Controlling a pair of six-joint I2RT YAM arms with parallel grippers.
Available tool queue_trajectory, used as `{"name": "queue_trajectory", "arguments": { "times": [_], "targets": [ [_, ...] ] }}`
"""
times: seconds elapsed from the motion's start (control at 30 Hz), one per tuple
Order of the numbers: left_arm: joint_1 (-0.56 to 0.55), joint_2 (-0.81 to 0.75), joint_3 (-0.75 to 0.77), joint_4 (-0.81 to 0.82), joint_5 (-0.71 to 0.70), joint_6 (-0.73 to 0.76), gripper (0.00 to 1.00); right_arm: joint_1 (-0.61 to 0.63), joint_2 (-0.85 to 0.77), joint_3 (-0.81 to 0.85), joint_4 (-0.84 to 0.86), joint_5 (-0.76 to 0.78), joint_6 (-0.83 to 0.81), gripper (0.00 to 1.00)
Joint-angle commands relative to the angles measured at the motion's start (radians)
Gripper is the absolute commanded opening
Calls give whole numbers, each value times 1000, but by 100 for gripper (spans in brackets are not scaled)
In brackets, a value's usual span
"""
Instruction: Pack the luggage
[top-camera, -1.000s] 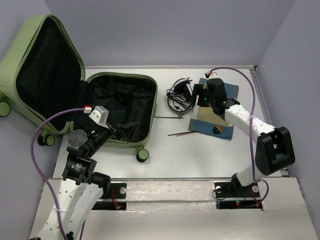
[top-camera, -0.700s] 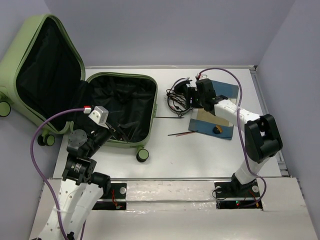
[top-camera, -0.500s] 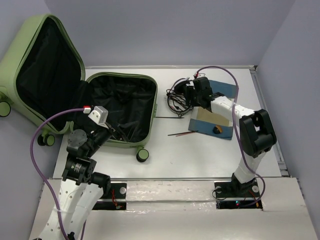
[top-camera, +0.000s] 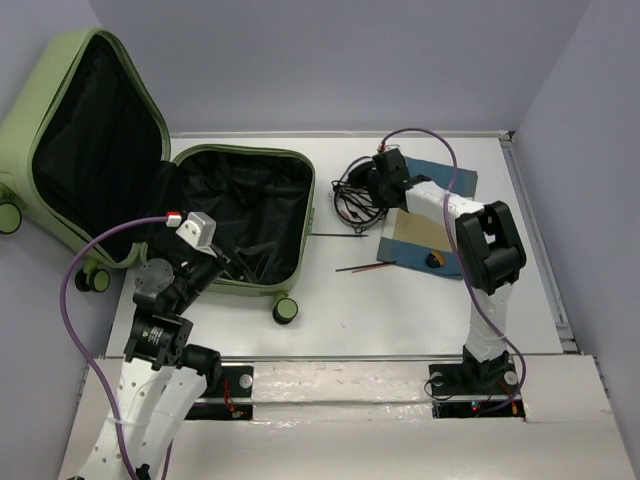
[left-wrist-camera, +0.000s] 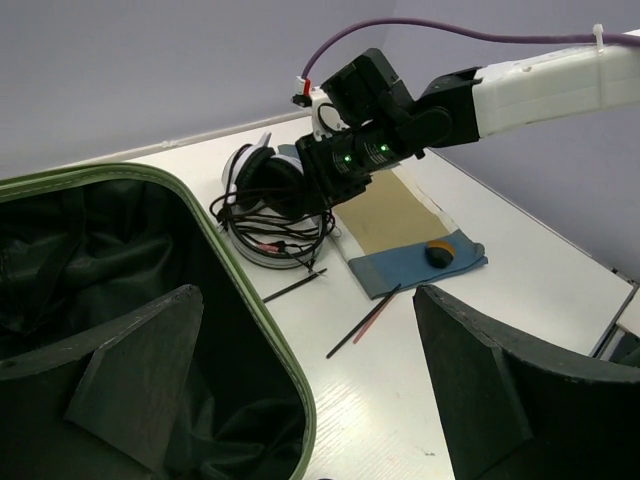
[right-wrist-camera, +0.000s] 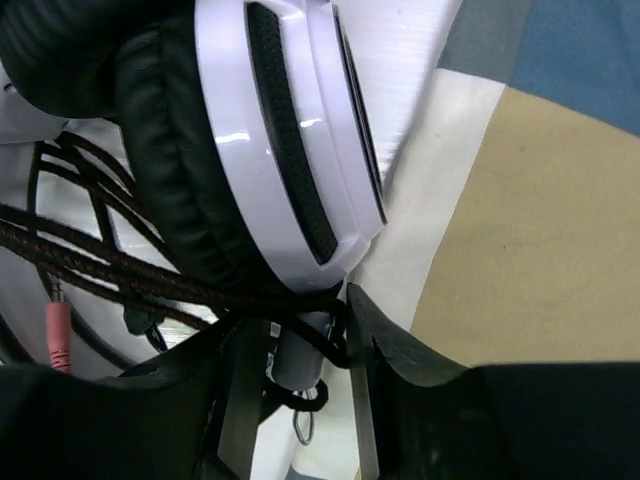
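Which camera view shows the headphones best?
Left wrist: the headphones appear nearly whole, lying on their tangled cables. The right wrist view crops to one white earcup and some cords. The top view shows them small and partly covered.

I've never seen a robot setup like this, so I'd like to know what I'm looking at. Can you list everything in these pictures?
luggage: one, light green with black lining, lying open at the table's left
headphones: one pair, white and black, right of the luggage
cables: a black tangle, around the headphones
cloth: one, blue and tan, right of the headphones
small object: one, dark with orange, on the cloth
thin sticks: at least two, dark and reddish, between luggage and cloth
table: one, white
left gripper: open, above the luggage's near edge
right gripper: fingers either side of a headphone part
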Motion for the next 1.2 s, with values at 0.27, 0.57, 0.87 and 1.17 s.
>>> {"name": "queue_trajectory", "arguments": {
  "times": [0.27,0.57,0.87,1.17],
  "targets": [
    [8,-5,40,32,-1,-3,99,10,-74,108,-10,103,49,7],
    [8,-24,43,29,-121,-64,99,43,-300,54,93,5,57,7],
    [9,-47,66,-14,-239,-79,99,225,-279,181,184,-179,80,7],
    [11,-83,82,-52,-413,-89,99,414,2,491,182,-178,54,39]
  ]
}}
